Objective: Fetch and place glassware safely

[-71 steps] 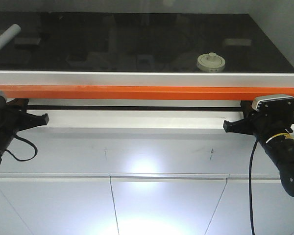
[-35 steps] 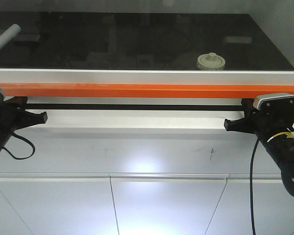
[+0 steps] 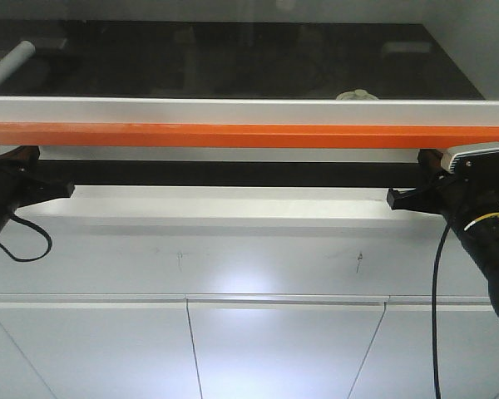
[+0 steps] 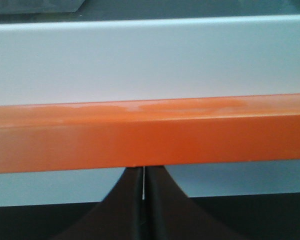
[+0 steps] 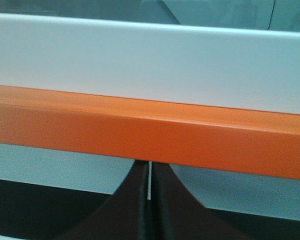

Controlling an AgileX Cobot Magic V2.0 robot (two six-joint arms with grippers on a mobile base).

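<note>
The glass jar shows only as the top of its cream-white lid (image 3: 356, 95), peeking over the silver counter edge at the back right; its glass body is hidden. My left gripper (image 3: 70, 189) is shut and empty below the orange rail (image 3: 249, 135) at the left. My right gripper (image 3: 392, 199) is shut and empty below the rail at the right, lower than the jar and nearer to me. In the left wrist view the left gripper (image 4: 142, 186) has its jaws pressed together just under the rail (image 4: 150, 132). The right wrist view shows the right gripper (image 5: 149, 186) the same way.
A black glossy countertop (image 3: 233, 58) lies behind a silver edge strip (image 3: 249, 110). A white rolled tube (image 3: 7, 66) lies at the far left of it. A white ledge (image 3: 233, 208) and white cabinet fronts (image 3: 249, 349) are below the rail.
The counter edge and orange rail now sit higher in the view and hide most of the jar's lid, which showed whole before. Both grippers sit slightly higher.
</note>
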